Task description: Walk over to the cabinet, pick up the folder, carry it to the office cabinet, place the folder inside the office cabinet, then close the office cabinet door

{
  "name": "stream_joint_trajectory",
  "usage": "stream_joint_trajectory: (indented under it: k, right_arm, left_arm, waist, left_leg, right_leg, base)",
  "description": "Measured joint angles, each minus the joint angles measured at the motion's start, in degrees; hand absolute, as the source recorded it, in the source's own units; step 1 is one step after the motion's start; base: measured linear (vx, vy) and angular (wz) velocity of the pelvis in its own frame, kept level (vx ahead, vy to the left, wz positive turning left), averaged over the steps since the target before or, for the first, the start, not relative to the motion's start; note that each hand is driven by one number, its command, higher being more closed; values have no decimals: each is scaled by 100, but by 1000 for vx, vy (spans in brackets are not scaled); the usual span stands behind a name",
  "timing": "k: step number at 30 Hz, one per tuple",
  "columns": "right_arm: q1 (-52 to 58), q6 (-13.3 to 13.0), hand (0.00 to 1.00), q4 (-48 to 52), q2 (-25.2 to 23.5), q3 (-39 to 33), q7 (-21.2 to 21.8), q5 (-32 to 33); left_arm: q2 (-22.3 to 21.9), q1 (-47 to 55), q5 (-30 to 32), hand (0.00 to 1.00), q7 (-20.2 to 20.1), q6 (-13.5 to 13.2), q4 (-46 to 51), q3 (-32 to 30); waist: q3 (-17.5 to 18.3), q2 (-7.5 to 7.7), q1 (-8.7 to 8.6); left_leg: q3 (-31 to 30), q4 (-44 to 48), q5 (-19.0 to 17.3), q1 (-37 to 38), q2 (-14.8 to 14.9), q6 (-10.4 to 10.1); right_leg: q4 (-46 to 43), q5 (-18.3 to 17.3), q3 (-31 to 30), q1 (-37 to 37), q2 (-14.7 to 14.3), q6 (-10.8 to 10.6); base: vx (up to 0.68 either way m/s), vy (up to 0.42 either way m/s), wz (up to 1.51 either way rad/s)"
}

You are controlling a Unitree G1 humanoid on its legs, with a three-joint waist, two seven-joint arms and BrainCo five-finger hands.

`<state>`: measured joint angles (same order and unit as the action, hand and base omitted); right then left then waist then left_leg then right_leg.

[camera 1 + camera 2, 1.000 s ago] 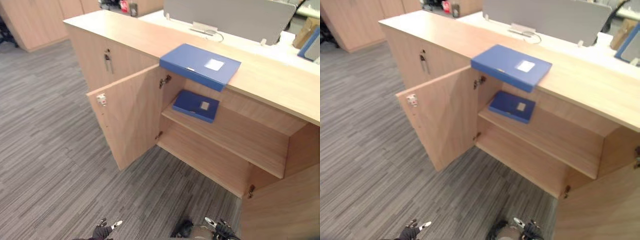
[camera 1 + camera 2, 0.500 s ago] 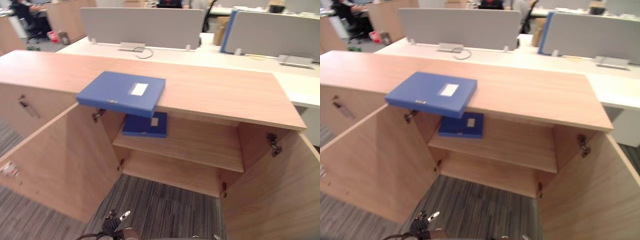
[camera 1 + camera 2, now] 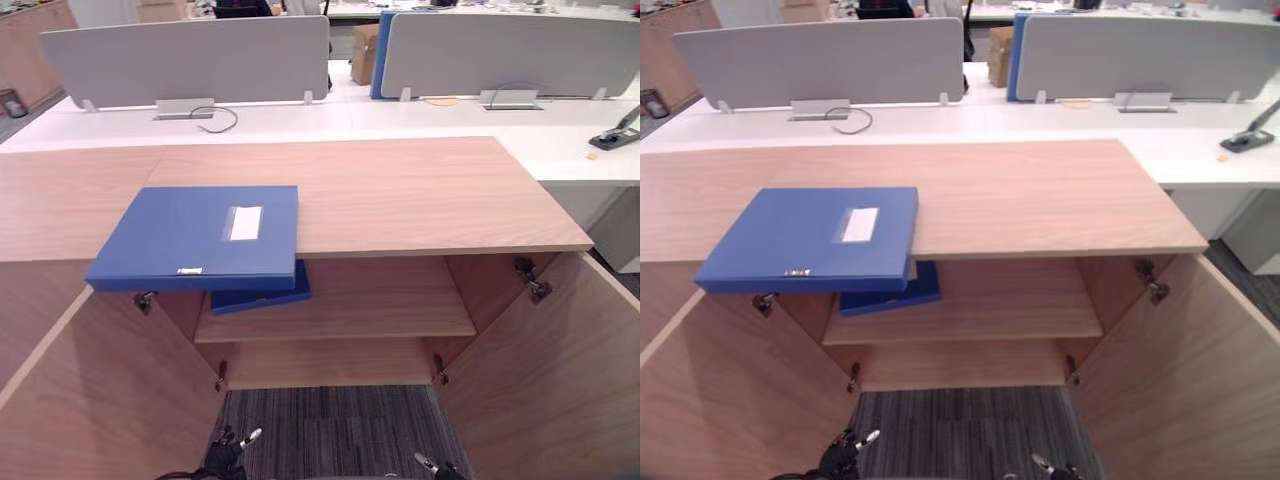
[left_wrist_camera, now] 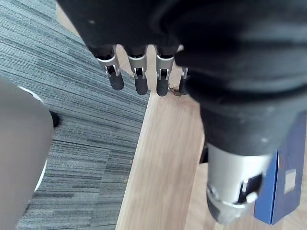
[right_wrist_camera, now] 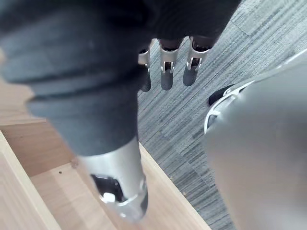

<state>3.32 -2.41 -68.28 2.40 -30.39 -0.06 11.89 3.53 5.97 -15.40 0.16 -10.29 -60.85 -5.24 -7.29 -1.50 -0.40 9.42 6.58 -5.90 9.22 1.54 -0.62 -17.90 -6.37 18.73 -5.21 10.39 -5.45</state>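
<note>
Folder [image 3: 195, 238] lies on the cabinet [image 3: 420, 190] top, overhanging its front edge; left hand [image 4: 140, 76] and right hand [image 5: 166, 72] hang loose, holding nothing.

blue folder [image 3: 195, 240] lies flat atop open cabinet [image 3: 420, 190].

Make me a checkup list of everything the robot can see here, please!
Surface: wooden cabinet top, carrying one folder.
Job's things: blue folder lies on the cabinet top, front edge overhanging; second blue folder on the upper shelf inside; left door and right door both open.
Clutter: small dark object on the white desk; cannot tell what.
Robot hands: left robot hand and right robot hand open, hanging low, holding nothing.
Cables: one dark cable on the white desk.
Surroundings: grey dividers, grey carpet.
</note>
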Motion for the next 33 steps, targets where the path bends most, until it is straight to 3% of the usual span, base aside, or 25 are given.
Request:
stream_joint_trajectory:
  k: [3,7,11,15,21,25,28,30,31,33]
  right_arm:
    - [138,111,0,115,-21,-209,-4,-193]
    - [153,164,0,126,-97,-370,-6,-207]
    - [255,191,0,138,-111,-323,-11,-207]
    - [244,207,0,187,-75,274,-26,-216]
    - [131,249,0,227,-171,541,-42,-413]
    - [156,239,0,221,-304,727,-69,-408]
    - [211,146,0,165,-365,940,-27,-382]
    - [300,27,0,118,-355,1143,-3,-373]
    - [321,-1,0,116,-347,1184,1,-357]
    - [322,-33,0,107,-316,1200,6,-358]
  left_arm:
    - [-59,45,-367,0,-95,3,4,-85]
    - [-86,145,-966,0,-170,13,44,-322]
    - [-421,787,-2268,0,-165,22,1537,-490]
    - [-564,1229,-2387,0,19,-57,3367,-413]
    - [-679,1374,-2224,0,274,-125,4989,-351]
    - [-685,1358,-1481,0,578,-205,5992,-451]
    - [-677,1339,-616,0,1136,-258,6662,-703]
    - [-631,1239,768,0,1582,-252,7534,-767]
    - [-615,1195,1097,0,1649,-252,7750,-757]
    - [-479,948,2502,0,1905,-241,8407,-729]
  waist:
    - [30,23,8]
    - [75,89,57]
    - [323,112,141]
    - [447,189,355]
    - [566,234,515]
    - [620,397,625]
    - [695,533,653]
    - [735,577,676]
    - [744,565,677]
    - [757,553,670]
  left_leg:
    - [-79,-182,31,-42,-165,62]
    - [-112,-270,103,-111,-339,178]
    - [-369,-683,388,-111,-335,238]
    - [-674,-973,597,-126,-307,200]
    - [-972,-1006,638,-208,-363,200]
    - [-1066,-856,607,-340,-394,167]
    - [-1044,-643,472,-440,-382,136]
    - [-1022,-550,408,-496,-379,133]
    - [-1022,-523,390,-524,-379,127]
    - [-982,-511,373,-521,-367,113]
  right_leg:
    - [-103,-12,43,197,175,-7]
    - [738,-4,194,-119,187,-21]
    - [1068,80,510,-196,103,-90]
    - [1285,149,844,-316,15,-68]
    - [1539,229,1209,-572,-5,-121]
    - [1572,241,1360,-582,8,-119]
    - [1586,244,1352,-586,-3,-114]
    - [1596,248,1300,-589,-7,-107]
    - [1604,255,1288,-573,-10,-98]
    - [1654,287,1215,-574,-34,-63]
  base:
    - [45,94,15]
    - [21,28,2]
    - [-1,-64,31]
    - [1,-76,38]
    - [20,-31,32]
    - [32,-4,22]
    - [-4,1,-2]
    - [-39,5,-9]
    - [-57,8,-10]
    - [-63,7,-12]
